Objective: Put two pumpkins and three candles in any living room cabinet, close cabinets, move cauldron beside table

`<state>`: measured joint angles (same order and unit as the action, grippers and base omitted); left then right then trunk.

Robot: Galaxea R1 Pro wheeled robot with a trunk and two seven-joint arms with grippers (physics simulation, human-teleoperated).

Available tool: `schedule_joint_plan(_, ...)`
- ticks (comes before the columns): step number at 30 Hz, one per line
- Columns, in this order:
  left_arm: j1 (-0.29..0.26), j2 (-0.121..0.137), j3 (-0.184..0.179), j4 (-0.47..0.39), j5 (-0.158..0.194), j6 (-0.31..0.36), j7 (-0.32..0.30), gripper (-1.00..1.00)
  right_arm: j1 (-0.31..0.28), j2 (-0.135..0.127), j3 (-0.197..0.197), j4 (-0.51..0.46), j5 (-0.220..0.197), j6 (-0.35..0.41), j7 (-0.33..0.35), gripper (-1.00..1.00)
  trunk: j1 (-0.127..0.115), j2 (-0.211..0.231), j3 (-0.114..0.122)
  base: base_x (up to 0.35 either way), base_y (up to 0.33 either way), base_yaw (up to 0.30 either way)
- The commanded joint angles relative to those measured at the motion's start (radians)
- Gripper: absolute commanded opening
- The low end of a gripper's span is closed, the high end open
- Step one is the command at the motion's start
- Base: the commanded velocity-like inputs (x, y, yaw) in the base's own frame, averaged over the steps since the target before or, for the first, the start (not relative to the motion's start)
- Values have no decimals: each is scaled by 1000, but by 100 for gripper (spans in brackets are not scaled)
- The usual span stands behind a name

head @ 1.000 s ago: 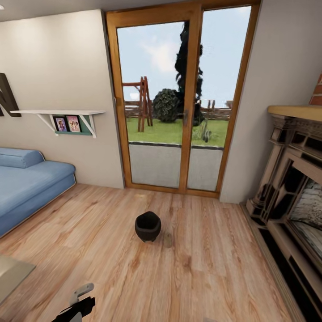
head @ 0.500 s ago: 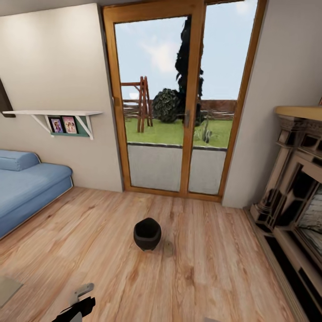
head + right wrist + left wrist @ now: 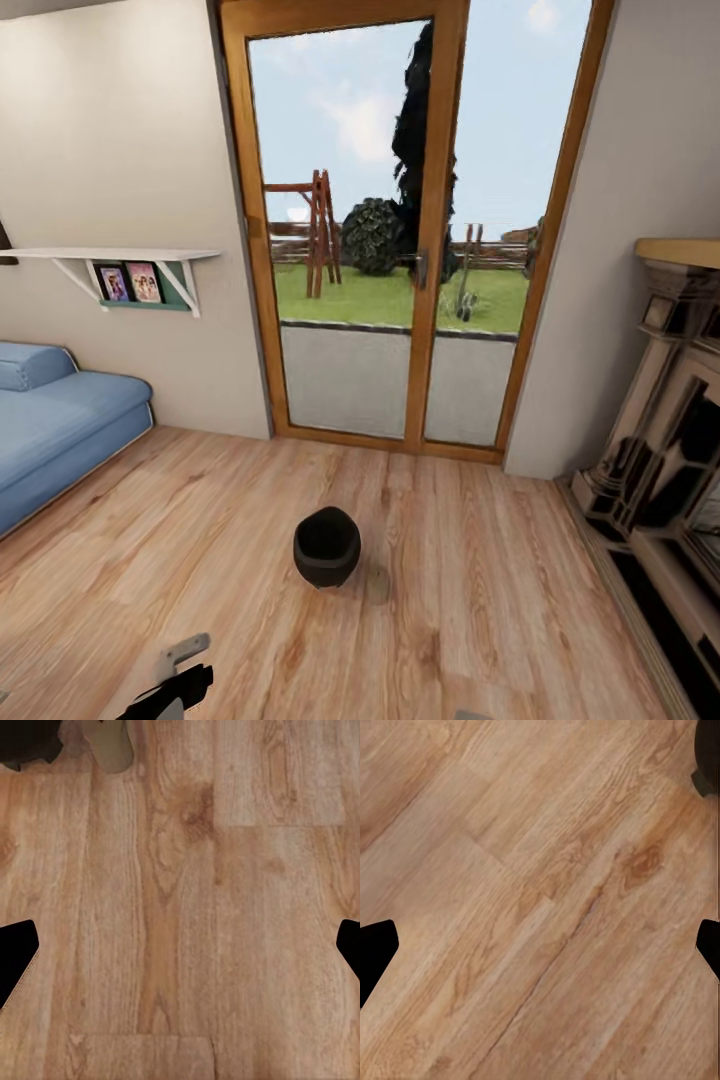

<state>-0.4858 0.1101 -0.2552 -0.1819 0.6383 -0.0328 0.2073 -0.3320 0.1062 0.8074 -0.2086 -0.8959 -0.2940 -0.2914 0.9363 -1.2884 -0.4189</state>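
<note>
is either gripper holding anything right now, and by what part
Nothing is held. In both wrist views the left gripper and right gripper are open over bare floor; the cauldron sits untouched.

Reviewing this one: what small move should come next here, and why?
Probably roll the base a little closer to the cauldron. It stands beside a small tan object on the wood floor before the glass door, beyond the left gripper, whose fingers are spread over bare floor.
</note>
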Motion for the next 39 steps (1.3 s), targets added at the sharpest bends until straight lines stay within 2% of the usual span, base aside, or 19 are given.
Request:
schedule_joint_plan(1, 0, 0, -9, -1, 9, -3, 4, 100, -1, 0, 9, 0, -9, -4, -5, 100, 1, -1, -1, 322, 0, 0)
schedule_joint_plan(11, 0, 1, -9, -1, 9, -3, 4, 100, -1, 1, 9, 0, -7, -4, -5, 100, 1, -1, -1, 322, 0, 16)
schedule_joint_plan(22, 0, 0, -9, -1, 9, -3, 4, 100, -1, 1, 9, 0, -6, -4, -5, 100, 1, -1, -1, 308, 0, 126)
schedule_joint_plan(31, 0, 0, -9, -1, 9, -3, 4, 100, -1, 1, 9, 0, -6, -4, -5, 100, 1, -1, -1, 213, -2, 155)
schedule_joint_plan(39, 0, 0, -9, -1, 9, -3, 4, 100, -1, 1, 9, 0, -6, -4, -5, 100, 1, -1, -1, 168, -37, 31)
